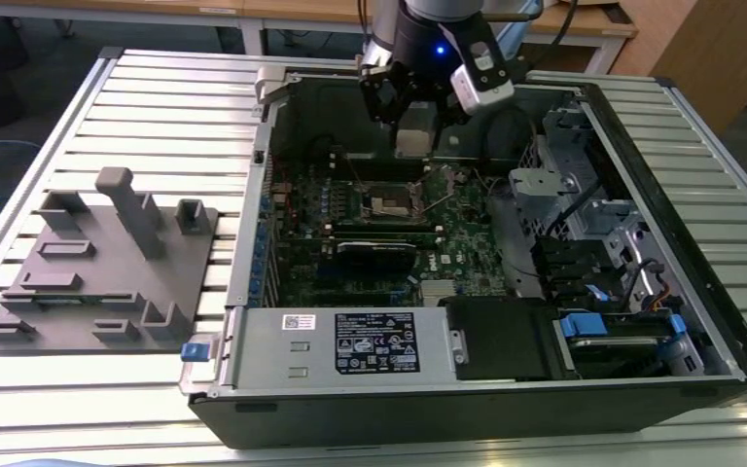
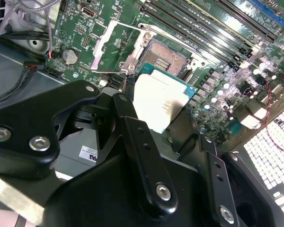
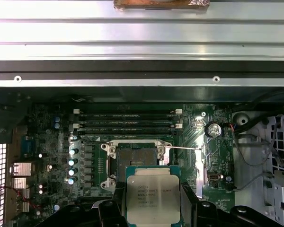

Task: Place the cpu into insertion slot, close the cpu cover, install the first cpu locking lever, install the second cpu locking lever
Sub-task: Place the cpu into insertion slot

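Silver-grey lid facing up, the cpu point(image 3: 149, 198) is riding between my jaws, so my gripper point(image 3: 150, 205) is closing tight on two opposite edges of it, with black fingers point(image 3: 114, 203) hugging either side in both wrist views. I'm hovering in the upper centre of the exterior view, over the far end of the open computer case point(image 1: 478, 418), which is lying on its side on a slatted metal table point(image 1: 153, 97). In the first wrist view the chip is hanging just beside the insertion slot point(image 3: 136, 156), clear of it and not yet seated, and the slot's dark centre is showing inside its silvery rim. In the second wrist view the cpu cover point(image 2: 99, 49) is standing flipped open on the slot's coin battery point(image 2: 71, 56) side, with green board showing through its window. A thin wire locking lever point(image 3: 184, 148) is reaching out from the slot's rim. Long black memory slots point(image 3: 128, 119) are running just beyond the socket. Over on the exterior view's left, a grey moulded fixture point(image 1: 101, 282) is sitting on the table, well apart from the case
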### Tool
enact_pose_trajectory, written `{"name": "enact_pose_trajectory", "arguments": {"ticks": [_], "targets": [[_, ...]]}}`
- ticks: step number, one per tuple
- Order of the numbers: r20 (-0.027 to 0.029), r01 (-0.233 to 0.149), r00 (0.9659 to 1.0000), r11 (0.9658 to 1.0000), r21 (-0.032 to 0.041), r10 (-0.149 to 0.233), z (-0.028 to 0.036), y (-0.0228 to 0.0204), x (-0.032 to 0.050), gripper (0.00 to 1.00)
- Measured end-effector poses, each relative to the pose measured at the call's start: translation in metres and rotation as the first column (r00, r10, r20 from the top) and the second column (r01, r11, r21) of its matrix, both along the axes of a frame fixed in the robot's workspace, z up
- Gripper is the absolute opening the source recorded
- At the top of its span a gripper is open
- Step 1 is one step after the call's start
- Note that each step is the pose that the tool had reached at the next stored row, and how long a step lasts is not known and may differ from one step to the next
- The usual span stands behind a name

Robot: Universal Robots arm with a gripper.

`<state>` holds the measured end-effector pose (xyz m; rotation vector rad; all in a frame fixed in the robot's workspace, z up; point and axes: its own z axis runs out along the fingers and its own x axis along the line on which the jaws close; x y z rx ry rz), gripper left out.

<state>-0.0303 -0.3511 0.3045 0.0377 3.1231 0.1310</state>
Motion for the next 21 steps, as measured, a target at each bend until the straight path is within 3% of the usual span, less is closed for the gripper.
{"name": "enact_pose_trajectory", "arguments": {"ticks": [21], "targets": [[0.0021,0.000,1.0000,1.0000,0.0002,0.000,-0.0051,0.0000,-0.0008,0.54]]}}
